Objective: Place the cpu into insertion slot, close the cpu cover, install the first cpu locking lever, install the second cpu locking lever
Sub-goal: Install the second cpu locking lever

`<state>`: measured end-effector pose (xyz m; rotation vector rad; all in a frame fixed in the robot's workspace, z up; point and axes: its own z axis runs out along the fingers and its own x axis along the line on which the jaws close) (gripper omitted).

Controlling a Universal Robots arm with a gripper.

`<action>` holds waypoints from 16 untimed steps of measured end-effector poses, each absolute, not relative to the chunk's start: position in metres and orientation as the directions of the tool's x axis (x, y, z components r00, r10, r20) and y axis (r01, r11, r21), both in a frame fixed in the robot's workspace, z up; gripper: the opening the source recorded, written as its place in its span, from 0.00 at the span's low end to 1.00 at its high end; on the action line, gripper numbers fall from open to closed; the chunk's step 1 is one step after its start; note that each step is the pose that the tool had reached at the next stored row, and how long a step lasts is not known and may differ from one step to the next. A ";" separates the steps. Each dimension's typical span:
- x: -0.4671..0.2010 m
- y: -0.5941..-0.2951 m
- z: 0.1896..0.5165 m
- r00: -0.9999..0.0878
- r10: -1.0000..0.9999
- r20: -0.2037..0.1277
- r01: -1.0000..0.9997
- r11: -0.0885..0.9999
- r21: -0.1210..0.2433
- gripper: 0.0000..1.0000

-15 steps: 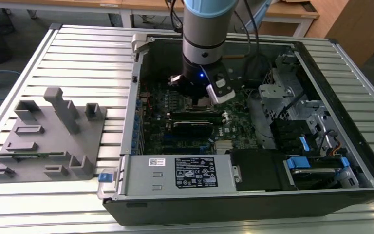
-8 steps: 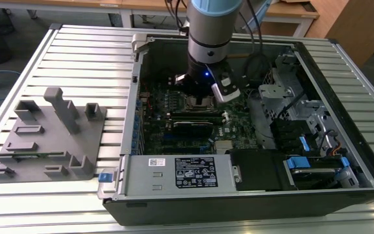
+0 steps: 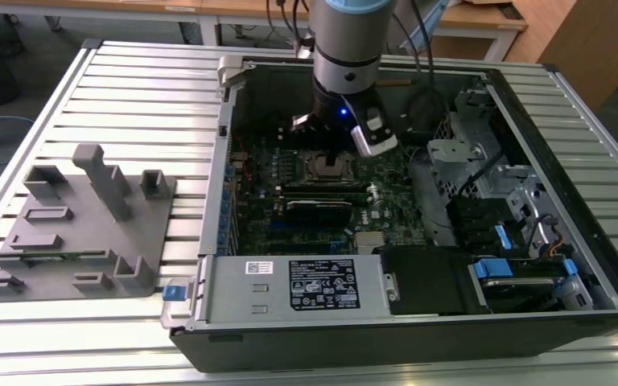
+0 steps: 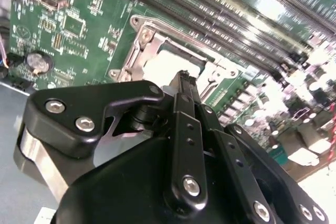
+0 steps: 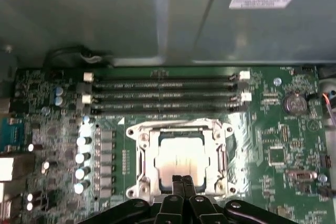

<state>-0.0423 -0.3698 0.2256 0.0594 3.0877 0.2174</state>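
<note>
The insertion slot (image 3: 331, 168) sits on the green board inside the open computer case. In the first wrist view the cpu (image 5: 179, 156) lies in it as a pale silver square. The cpu cover (image 5: 181, 128) lies flat around the cpu as a metal frame. My gripper (image 5: 182, 180) hangs just above the near edge of the socket, its two black fingers pressed together with nothing between them. The second wrist view shows the fingertips (image 4: 184, 77) over the cpu (image 4: 165, 64) and cover (image 4: 149, 40). I cannot make out how the locking levers stand.
Long black memory slots (image 5: 163, 95) run beside the socket. A black card (image 3: 320, 211) lies across the board towards the power supply (image 3: 298, 289). A metal drive cage (image 3: 481, 169) fills the exterior view's right. A grey fixture tray (image 3: 73, 225) stands outside the case.
</note>
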 end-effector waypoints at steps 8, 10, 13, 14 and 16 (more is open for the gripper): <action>-0.042 -0.358 0.225 -0.998 0.040 -0.045 0.036 0.995 0.098 0.10; -0.042 -0.356 0.225 -0.998 0.040 -0.045 0.036 0.995 0.090 0.10; -0.041 -0.352 0.225 -0.998 0.039 -0.046 0.036 0.997 0.069 0.10; -0.041 -0.352 0.225 -0.998 0.039 -0.046 0.036 0.997 0.064 0.10; -0.041 -0.351 0.225 -0.998 0.038 -0.046 0.036 0.998 0.059 0.10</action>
